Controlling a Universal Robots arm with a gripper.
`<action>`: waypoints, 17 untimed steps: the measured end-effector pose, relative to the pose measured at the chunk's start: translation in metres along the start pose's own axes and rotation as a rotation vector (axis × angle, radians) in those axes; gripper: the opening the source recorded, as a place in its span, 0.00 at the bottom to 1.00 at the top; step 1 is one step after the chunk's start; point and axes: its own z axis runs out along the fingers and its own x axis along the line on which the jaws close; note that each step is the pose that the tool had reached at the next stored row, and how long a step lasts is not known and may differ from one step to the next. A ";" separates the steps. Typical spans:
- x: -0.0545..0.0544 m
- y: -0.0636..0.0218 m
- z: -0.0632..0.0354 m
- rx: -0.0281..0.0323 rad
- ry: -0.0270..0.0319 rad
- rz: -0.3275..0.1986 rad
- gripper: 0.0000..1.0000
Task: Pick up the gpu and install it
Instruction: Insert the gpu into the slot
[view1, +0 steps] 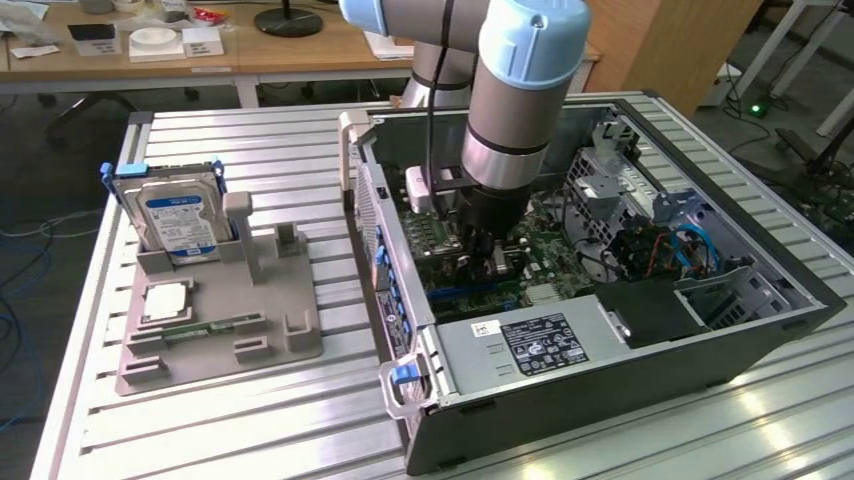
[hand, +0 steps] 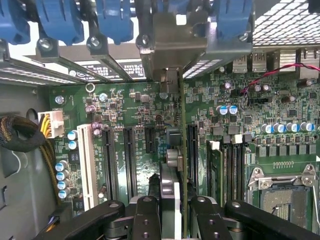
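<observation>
Toward the exterior view's left, on the slatted metal tabletop (view1: 240, 420), a grey holder tray (view1: 214, 340) carrying an upright hard drive (view1: 180, 222) with a blue-white label, a square chip (view1: 163, 301) lying flat in front of it, and a narrow green memory stick (view1: 214, 327) in a nearer slot. Further right, an open computer case (view1: 747, 330) lying on its side, green motherboard (view1: 534, 270) exposed, power supply (view1: 527, 345) at its near end, blue cables (view1: 694, 240) toward the right. Reaching down into the case, the arm (view1: 527, 90) with its hand (view1: 487, 262) low over the board. In the wrist view, hand (hand: 176, 210) clamped on the gpu (hand: 183, 150), fingers (hand: 146, 217) pressed against both faces of the thin card. Card standing on edge above the motherboard (hand: 240, 130), silvery end bracket (hand: 172, 42) up against the rear slot openings beside the blue retention clips (hand: 115, 20). Possibly already touching a slot, though hard to tell from this angle.
</observation>
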 end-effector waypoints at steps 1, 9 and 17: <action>0.000 -0.0004 0.0000 0.0000 0.0001 0.000 0.29; 0.000 0.0017 0.0008 -0.0001 0.0002 0.000 0.29; 0.000 0.0010 0.0012 0.0000 0.0001 0.001 0.29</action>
